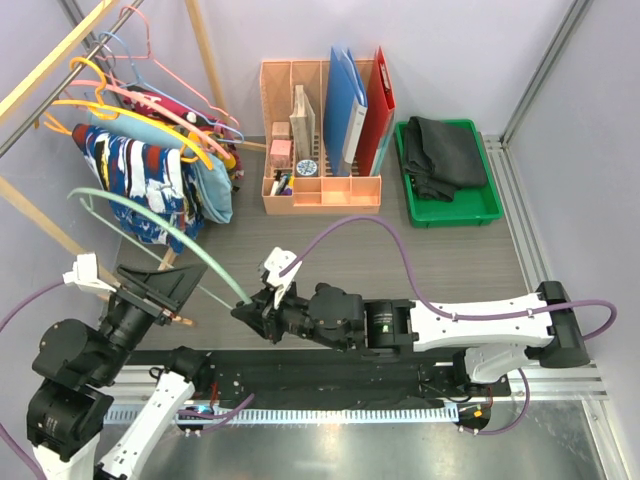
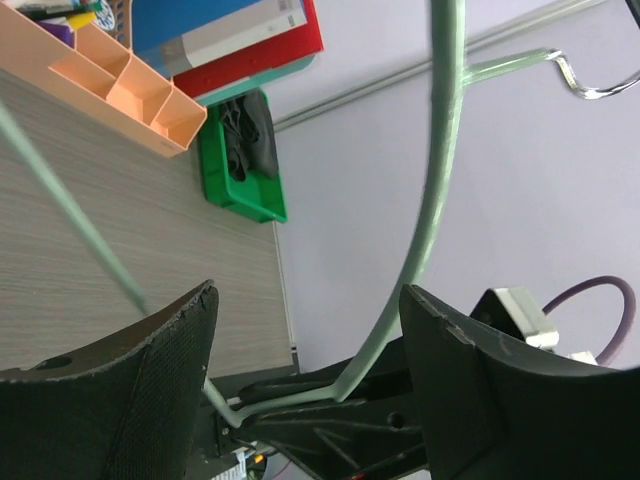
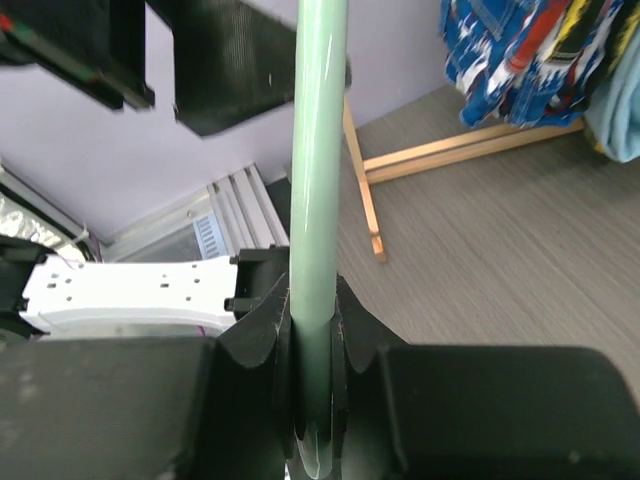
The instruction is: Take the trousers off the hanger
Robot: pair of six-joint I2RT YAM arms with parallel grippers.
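A bare pale green hanger [image 1: 170, 230] is held over the table. My right gripper [image 1: 250, 308] is shut on its end; in the right wrist view [image 3: 315, 310] the green rod [image 3: 318, 180] runs up between the closed jaws. My left gripper [image 1: 185, 295] is open and empty beside the hanger; in the left wrist view [image 2: 310, 300] the hanger [image 2: 440, 180] shows between the wide jaws without touching them. Black trousers [image 1: 445, 150] lie in the green tray [image 1: 490, 205]. Navy-white-red print trousers [image 1: 135, 180] and light blue ones [image 1: 212, 190] hang on the rack.
A wooden clothes rack [image 1: 40, 70] with several coloured hangers stands at the far left; its foot [image 3: 365, 190] lies on the table. An orange desk organiser [image 1: 320, 185] with blue and red folders stands at the back centre. The right arm reaches across the table's front.
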